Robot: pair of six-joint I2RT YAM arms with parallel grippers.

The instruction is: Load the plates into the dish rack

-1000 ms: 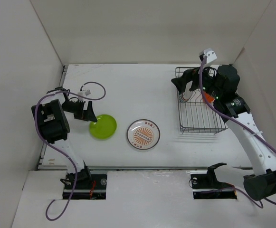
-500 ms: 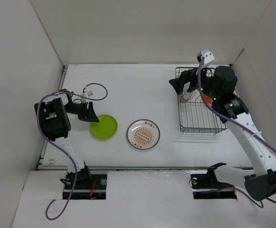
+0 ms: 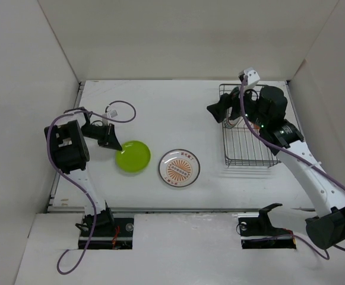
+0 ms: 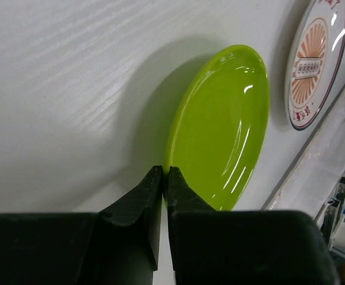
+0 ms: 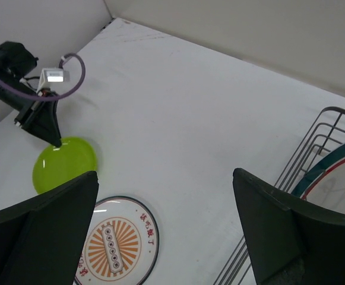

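Just now, on the white table point(image 3: 172, 107), the dish rack point(image 3: 252, 148) at the right holds a teal-rimmed plate point(image 5: 344, 184) upright between its dividers; whether another stands there I cannot tell. Well to its left the sunburst plate point(image 3: 179, 168) lies flat, untouched. Beside it, the lime green plate point(image 3: 133, 157) has shifted slightly as the left tool point(image 4: 165, 172) pinched shut on its left rim, so lifting can begin. The right tool point(image 5: 165, 176) hovers near the rack, wide and empty.

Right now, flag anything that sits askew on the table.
The lime green plate sits tilted, one rim raised off the table where the left gripper pinches it in its jaws. Nothing else stands out.
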